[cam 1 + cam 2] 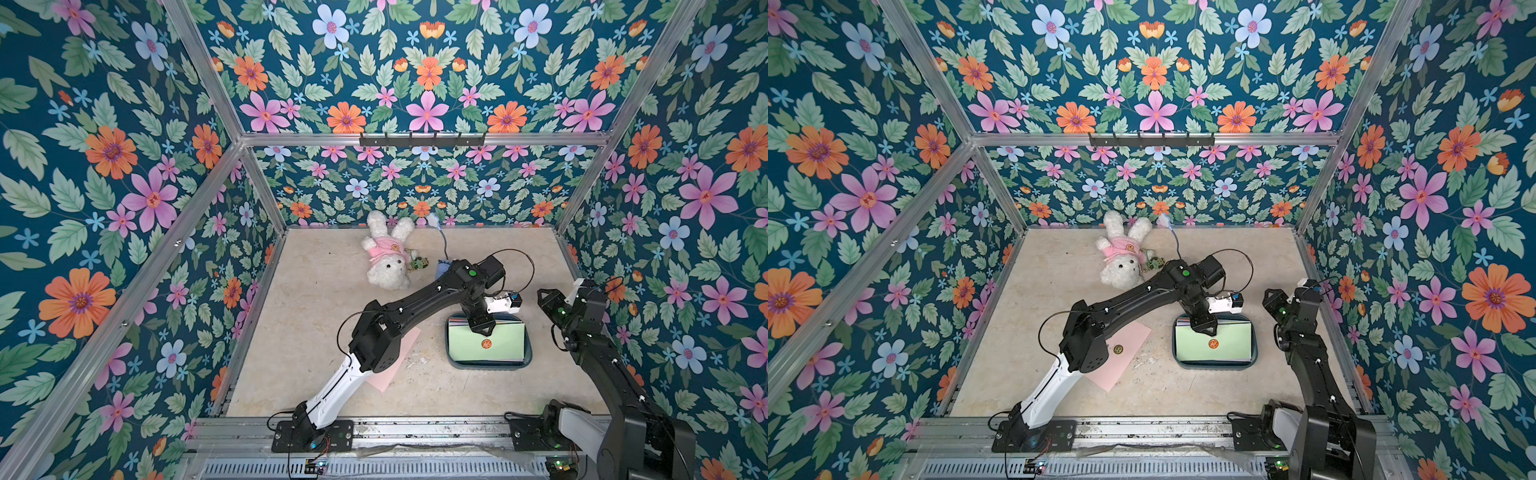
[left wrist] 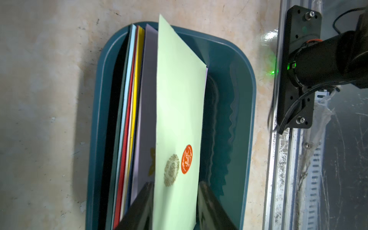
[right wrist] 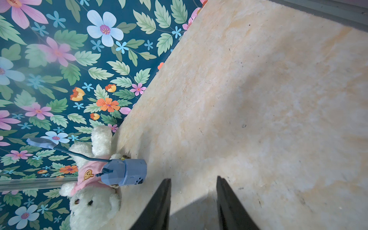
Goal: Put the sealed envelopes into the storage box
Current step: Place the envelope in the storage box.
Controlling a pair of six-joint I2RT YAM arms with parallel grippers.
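Nearest you, a flat pink paper envelope [image 1: 1131,365] with a gold seal lies on the beige tabletop [image 1: 1183,395], partly under your left arm and not yet in the box. Farther in, your left gripper [image 2: 175,183] hangs over the shallow dark teal plastic storage box [image 2: 251,111]. Its jaws are spread to either side of a pale green paper envelope [image 2: 179,99] with an orange seal. That envelope leans on the other coloured sealed envelopes [image 2: 137,99], which stand on edge inside. Your right gripper [image 3: 193,179] hovers near the box, jaws apart and empty. Beyond, a white plush rabbit [image 1: 386,274] and a small blue toy [image 3: 129,173] lie by the far wall. Expect the pink envelope to be light, thin, bendy and slick against the table. Take it gently by a free corner or long edge, clear of the seal.
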